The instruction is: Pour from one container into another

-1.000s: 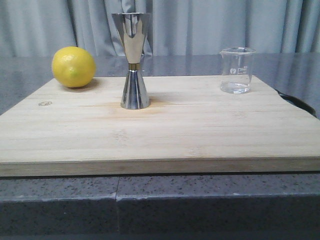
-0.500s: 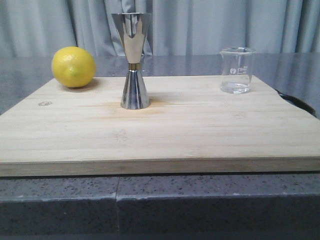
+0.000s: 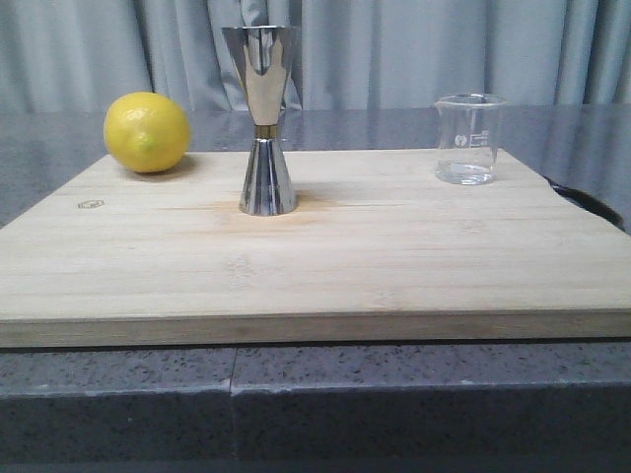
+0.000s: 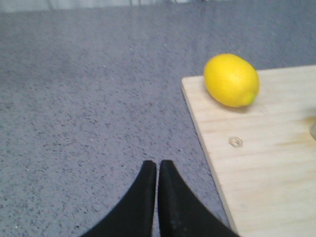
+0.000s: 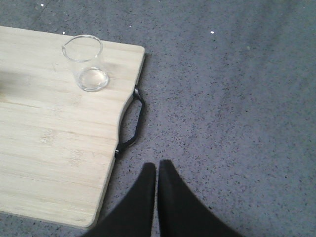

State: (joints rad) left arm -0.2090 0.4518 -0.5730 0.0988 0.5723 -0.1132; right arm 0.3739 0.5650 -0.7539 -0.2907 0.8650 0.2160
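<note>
The clear glass beaker (image 3: 466, 138) stands upright at the back right of the wooden board (image 3: 315, 266), with a little clear liquid at its bottom; the right wrist view shows the beaker (image 5: 87, 63) too. The steel hourglass jigger (image 3: 264, 120) stands upright near the board's middle left. My left gripper (image 4: 157, 164) is shut and empty over the grey counter, off the board's left edge. Over the counter off the board's right edge, my right gripper (image 5: 157, 166) is shut on nothing. Neither gripper shows in the front view.
A yellow lemon (image 3: 146, 132) lies at the board's back left corner, and the left wrist view catches the lemon (image 4: 231, 80) as well. A black handle (image 5: 132, 123) sticks out from the board's right edge. Grey curtains hang behind the speckled counter (image 3: 315, 394).
The whole front picture has shifted about two pixels to the right. Nothing on the board has moved relative to the board.
</note>
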